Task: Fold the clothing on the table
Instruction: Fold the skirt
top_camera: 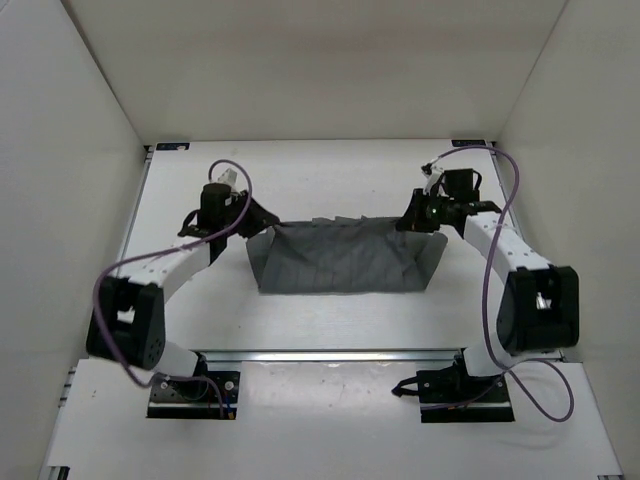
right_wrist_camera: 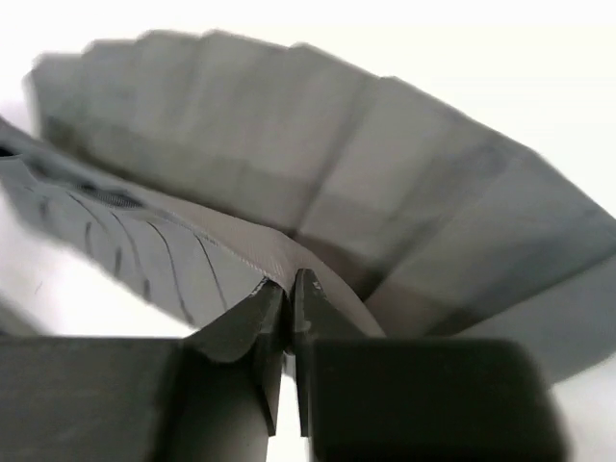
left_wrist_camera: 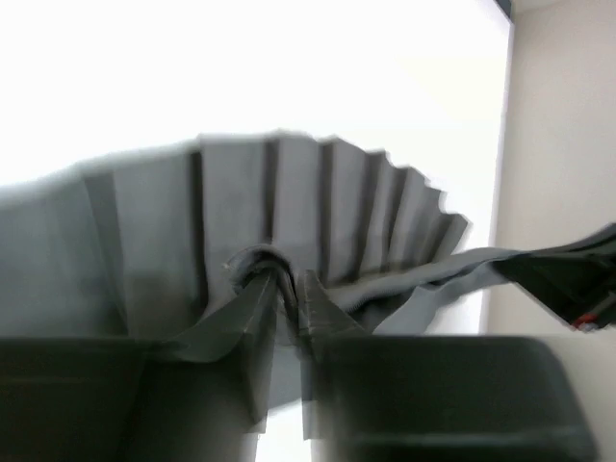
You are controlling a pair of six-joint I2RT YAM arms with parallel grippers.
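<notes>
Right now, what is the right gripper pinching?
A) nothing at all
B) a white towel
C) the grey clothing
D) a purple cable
C: the right gripper is shut tight on a fold of the grey clothing, as its wrist view shows.

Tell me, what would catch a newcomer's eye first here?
A dark grey garment lies in the middle of the white table, its far edge pulled taut. The right pincer is clamped on the right corner; the left pincer sits at the left corner. The cloth between falls in pleats.
</notes>
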